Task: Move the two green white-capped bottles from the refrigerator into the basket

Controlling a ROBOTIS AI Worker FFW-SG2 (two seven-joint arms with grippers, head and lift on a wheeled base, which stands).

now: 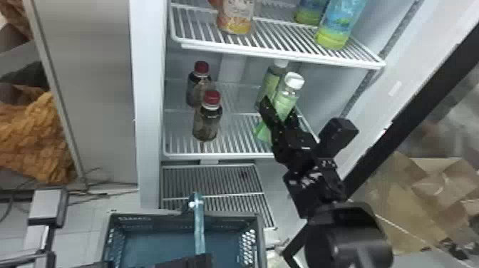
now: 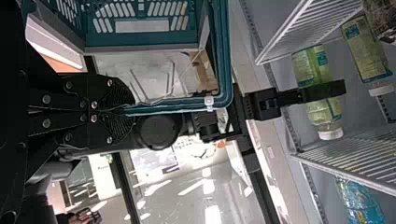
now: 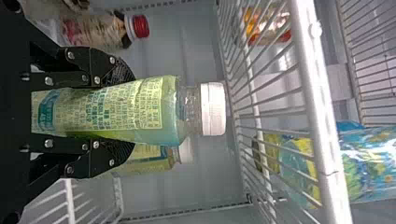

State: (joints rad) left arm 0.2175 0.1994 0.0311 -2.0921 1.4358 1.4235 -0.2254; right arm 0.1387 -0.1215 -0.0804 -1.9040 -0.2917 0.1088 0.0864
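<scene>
In the head view my right gripper (image 1: pixel 279 113) is shut on the front green white-capped bottle (image 1: pixel 287 99), which leans on the refrigerator's middle level; whether its base touches the rack I cannot tell. The second green bottle (image 1: pixel 271 80) stands just behind it. At the bottom edge, my left gripper (image 1: pixel 199 261) is at the handle (image 1: pixel 199 228) of the basket (image 1: pixel 262 242). The left wrist view has the left gripper (image 2: pixel 127 110) shut on that teal handle (image 2: pixel 177 103). Seen from the right wrist, the right gripper (image 3: pixel 126 110) clasps the bottle's labelled body (image 3: pixel 144 109) from both sides.
Two red-capped bottles (image 1: pixel 207 121) stand left on the same rack (image 1: pixel 235 142). Above, a shelf (image 1: pixel 278 39) holds blue-yellow bottles (image 1: pixel 336 28) and an orange-labelled one (image 1: pixel 236 17). The refrigerator's side wall (image 1: pixel 149 107) and open door (image 1: pixel 402 89) flank the opening.
</scene>
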